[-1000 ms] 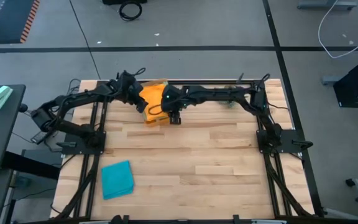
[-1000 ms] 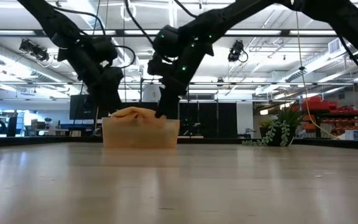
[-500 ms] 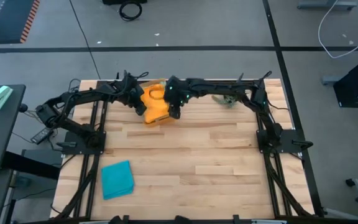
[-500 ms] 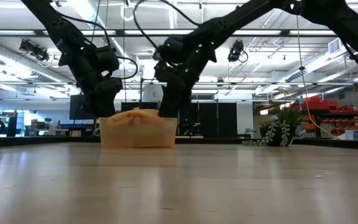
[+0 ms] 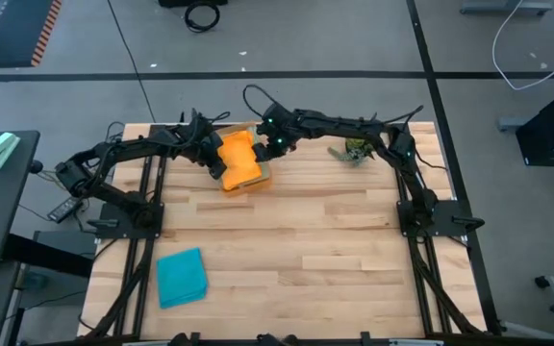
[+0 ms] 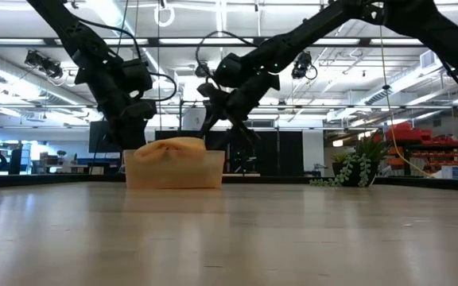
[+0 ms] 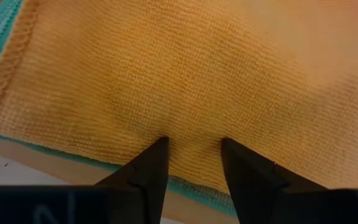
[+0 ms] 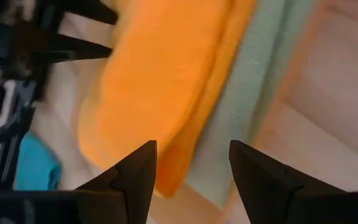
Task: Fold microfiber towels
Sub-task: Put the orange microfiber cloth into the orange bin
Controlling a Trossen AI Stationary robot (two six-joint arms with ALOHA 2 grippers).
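Note:
An orange microfiber towel (image 5: pixel 239 161) lies on top of a pile in an orange tray (image 6: pixel 173 172) at the table's far side, left of centre. It is mounded above the tray wall (image 6: pixel 173 147). A sage green towel (image 8: pixel 253 106) and a teal edge (image 7: pixel 191 185) show under it. My left gripper (image 5: pixel 216 160) is at the pile's left side, its open fingers down on the orange towel (image 7: pixel 185 74). My right gripper (image 5: pixel 275 144) hangs open above the pile's far right corner, with nothing between its fingers (image 8: pixel 191 168). A folded teal towel (image 5: pixel 181 277) lies flat at the near left. My left gripper has both fingertips (image 7: pixel 159 148) down on the orange towel's top layer, close to one hemmed edge (image 7: pixel 135 152), with a strip of cloth between them. The fingers slant down from the table's left. The towel rests on the pile below.
A small green plant (image 5: pixel 354 151) stands at the far right, under the right arm. The wooden table (image 5: pixel 315 250) is bare wood from the tray toward the near and right edges. The arms' black frames (image 5: pixel 421 216) run along both sides.
My right gripper has drawn back from the pile's near right side toward the table's far edge, rolling its wrist as it went. The orange towel now lies smoother over the pile's top. My left gripper has tipped slightly further down at the pile's left side.

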